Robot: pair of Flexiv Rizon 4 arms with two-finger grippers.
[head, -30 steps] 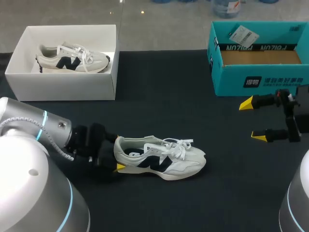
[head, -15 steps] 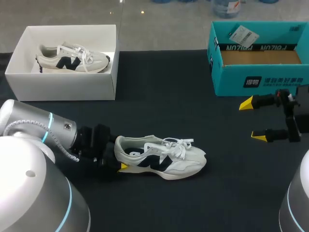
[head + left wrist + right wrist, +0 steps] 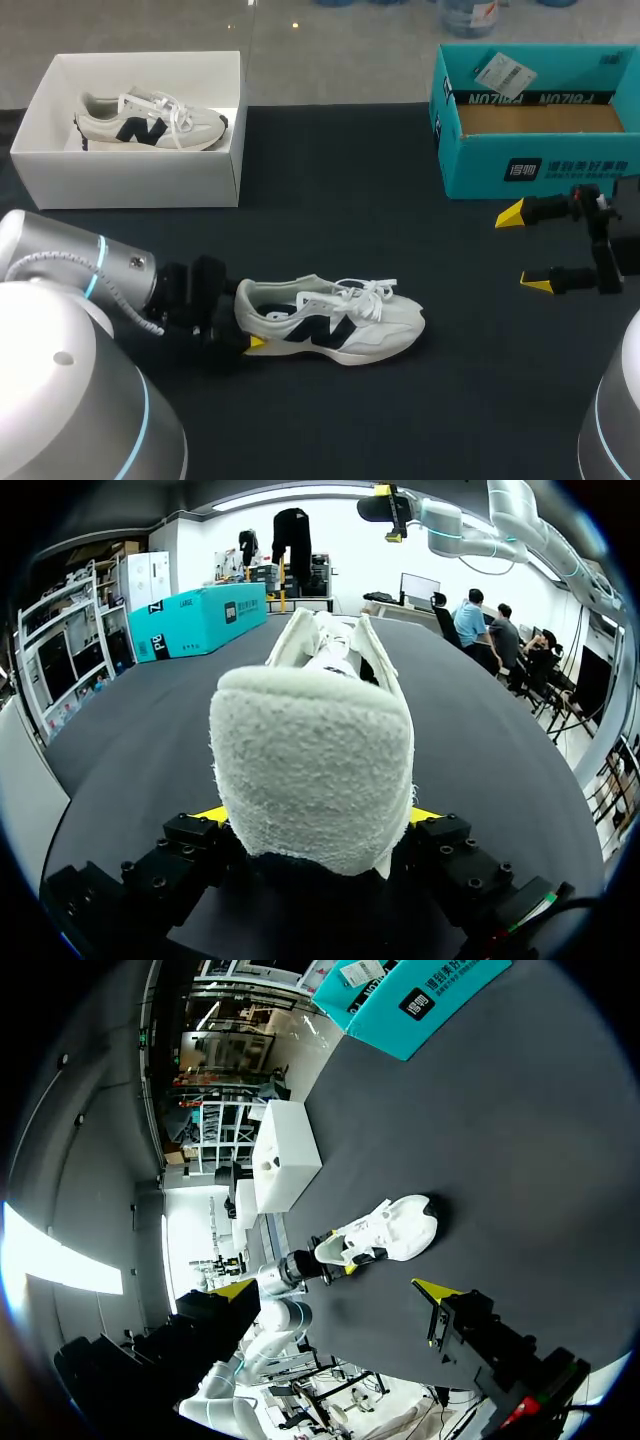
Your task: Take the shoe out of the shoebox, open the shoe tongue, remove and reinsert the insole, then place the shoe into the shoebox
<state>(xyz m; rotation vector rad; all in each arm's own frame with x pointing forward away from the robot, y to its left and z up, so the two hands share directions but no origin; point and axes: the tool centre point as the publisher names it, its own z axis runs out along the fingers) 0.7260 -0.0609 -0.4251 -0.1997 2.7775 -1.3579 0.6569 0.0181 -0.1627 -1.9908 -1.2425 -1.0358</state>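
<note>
Since a second ago the shoe has swung its toe slightly toward the far side of the table, while the right arm has kept still. The left gripper clamps the shoe's heel, a yellow tip pressed to each side. The shoe lies on the table, toe pointing away from that gripper. Farther off, well apart from the shoe, the right gripper hangs with fingers spread wide and holds nothing. It is just in front of the teal shoebox. At the far left a white box holds a second shoe.
</note>
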